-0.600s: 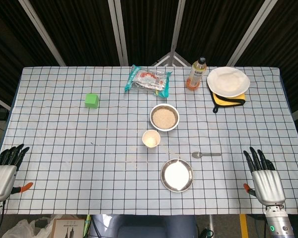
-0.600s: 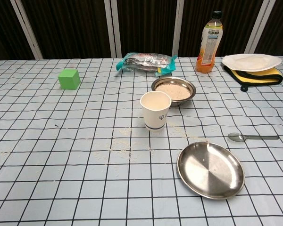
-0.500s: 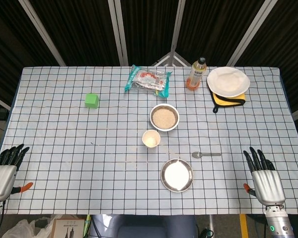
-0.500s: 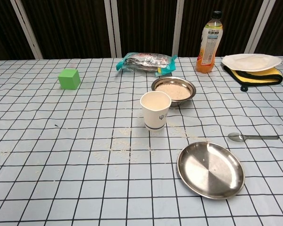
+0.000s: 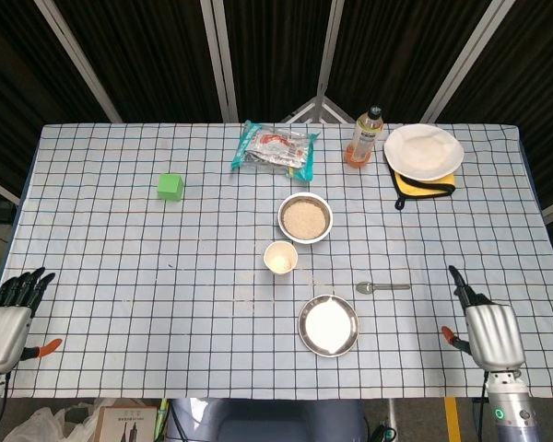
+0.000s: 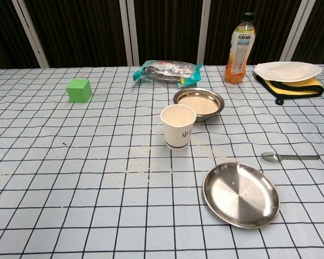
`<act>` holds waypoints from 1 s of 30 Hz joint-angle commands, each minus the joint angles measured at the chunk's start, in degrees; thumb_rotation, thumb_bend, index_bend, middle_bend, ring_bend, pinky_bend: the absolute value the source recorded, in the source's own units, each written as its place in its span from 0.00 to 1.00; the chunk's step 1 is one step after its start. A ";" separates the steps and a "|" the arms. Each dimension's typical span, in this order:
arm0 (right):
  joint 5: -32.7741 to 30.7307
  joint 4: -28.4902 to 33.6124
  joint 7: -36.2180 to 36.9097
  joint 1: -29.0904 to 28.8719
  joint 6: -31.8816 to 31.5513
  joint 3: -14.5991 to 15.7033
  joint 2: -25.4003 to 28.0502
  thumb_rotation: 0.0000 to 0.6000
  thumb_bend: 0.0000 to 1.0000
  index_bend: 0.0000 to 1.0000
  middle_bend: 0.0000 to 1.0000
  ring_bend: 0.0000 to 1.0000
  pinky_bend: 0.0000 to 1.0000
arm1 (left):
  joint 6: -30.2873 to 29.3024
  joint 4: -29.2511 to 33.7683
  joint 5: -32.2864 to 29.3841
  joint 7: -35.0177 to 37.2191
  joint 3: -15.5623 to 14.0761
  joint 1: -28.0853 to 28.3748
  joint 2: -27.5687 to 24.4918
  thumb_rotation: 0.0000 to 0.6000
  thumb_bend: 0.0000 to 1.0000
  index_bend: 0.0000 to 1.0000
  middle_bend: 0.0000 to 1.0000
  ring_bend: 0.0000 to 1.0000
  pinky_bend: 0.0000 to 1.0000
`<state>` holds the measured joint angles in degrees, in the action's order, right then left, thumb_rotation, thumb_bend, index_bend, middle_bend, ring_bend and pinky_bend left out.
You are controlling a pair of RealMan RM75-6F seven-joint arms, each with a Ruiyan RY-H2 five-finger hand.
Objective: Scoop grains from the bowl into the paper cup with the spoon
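The spoon (image 5: 382, 287) lies flat on the bench (image 5: 120, 239), handle pointing away from the paper cup (image 5: 280, 258), untouched. The cup stands upright just in front of the bowl (image 5: 305, 218), which holds tan grains; loose grains are scattered on the checked cloth around the cup. An empty metal plate (image 5: 328, 325) sits near the front, between cup and spoon. Behind the bowl lie a snack packet (image 5: 275, 149) and an orange drink bottle (image 5: 364, 136); a white plate (image 5: 423, 152) rests on a yellow and black mitt (image 5: 422, 188) at the far right, and a green cube (image 5: 170, 187) stands far left. The left robot hand (image 5: 7, 322) rests at the front left edge, fingers apart, holding nothing. The right robot hand (image 5: 484, 327) sits at the front right edge, empty; whether its fingers are spread I cannot tell.
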<state>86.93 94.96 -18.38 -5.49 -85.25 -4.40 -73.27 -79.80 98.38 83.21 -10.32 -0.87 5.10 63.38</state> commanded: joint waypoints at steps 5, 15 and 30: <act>-8.65 -0.51 -4.34 -5.57 9.75 -3.69 -2.70 1.00 0.30 0.32 0.87 0.97 1.00 | -0.25 -0.21 0.67 0.21 -0.10 0.04 -0.11 1.00 0.00 0.00 0.00 0.00 0.00; -20.25 -5.16 -17.31 -12.25 16.94 -6.71 -12.30 1.00 0.35 0.43 0.88 0.98 1.00 | -0.33 -0.42 1.40 0.77 -0.35 0.06 -0.27 1.00 0.00 0.00 0.00 0.00 0.00; -27.63 -12.08 -21.76 -16.38 17.77 -8.72 -19.44 1.00 0.36 0.52 0.88 0.98 1.00 | 0.32 -0.26 1.38 1.23 -0.53 0.28 -0.62 1.00 0.00 0.00 0.00 0.00 0.00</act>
<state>59.63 83.27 -40.14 -21.64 -67.59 -13.06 -92.36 -79.48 98.13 84.60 -9.09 -1.41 5.37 62.76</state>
